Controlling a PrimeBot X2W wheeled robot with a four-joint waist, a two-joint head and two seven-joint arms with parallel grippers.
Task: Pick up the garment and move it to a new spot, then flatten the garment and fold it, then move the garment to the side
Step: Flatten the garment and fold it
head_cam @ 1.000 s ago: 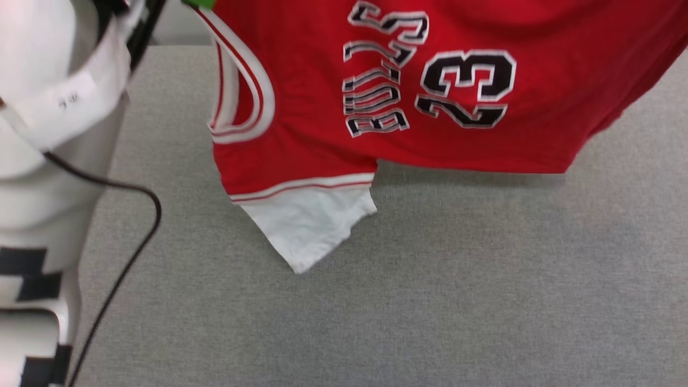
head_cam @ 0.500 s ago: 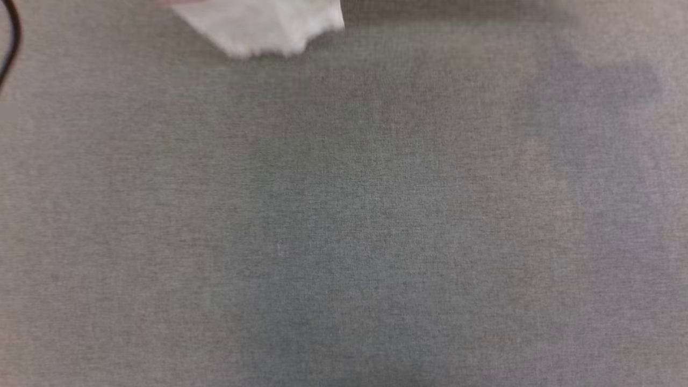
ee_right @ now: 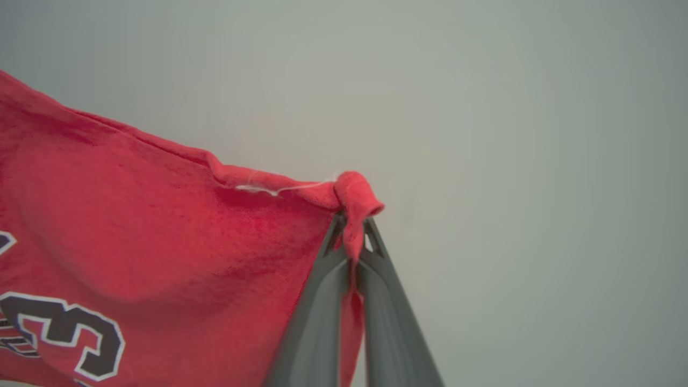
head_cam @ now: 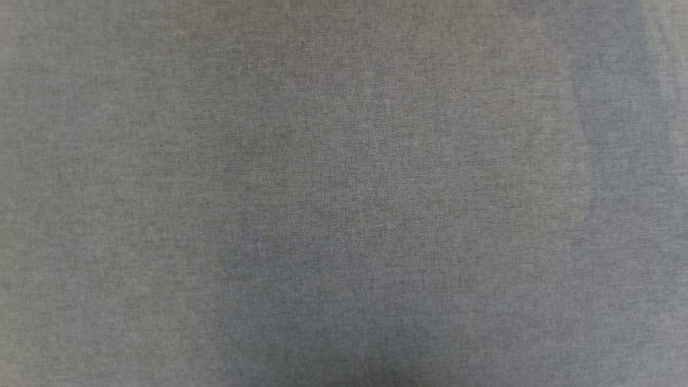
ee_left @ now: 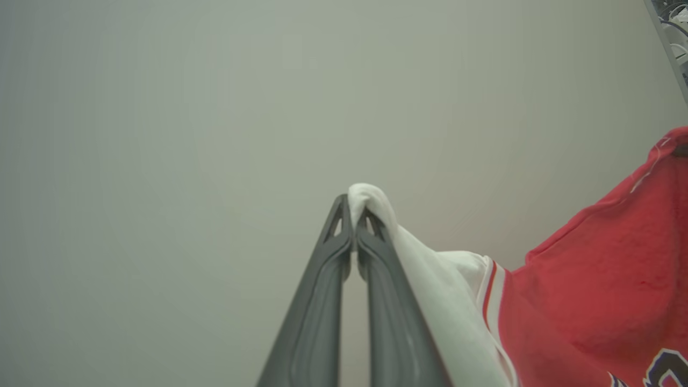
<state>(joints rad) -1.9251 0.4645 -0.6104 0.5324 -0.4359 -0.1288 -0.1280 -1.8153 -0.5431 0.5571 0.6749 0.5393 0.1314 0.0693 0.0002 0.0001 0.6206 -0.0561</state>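
head camera further down; garment (ee_left: pixel 591 301) seemingly aloft

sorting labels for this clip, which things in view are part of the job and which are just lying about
Part of the job: garment, pinched by its white sleeve in the left hand and by a red corner in the right hand.
Just there: grey surface; pale wall.

You seem to be working in a bare test room or lab rather than a home. A grey cloth-covered surface (head_cam: pixel 344 193), a blank pale wall (ee_left: pixel 161 107) and a rack corner (ee_left: pixel 673 27) with cables point that way.
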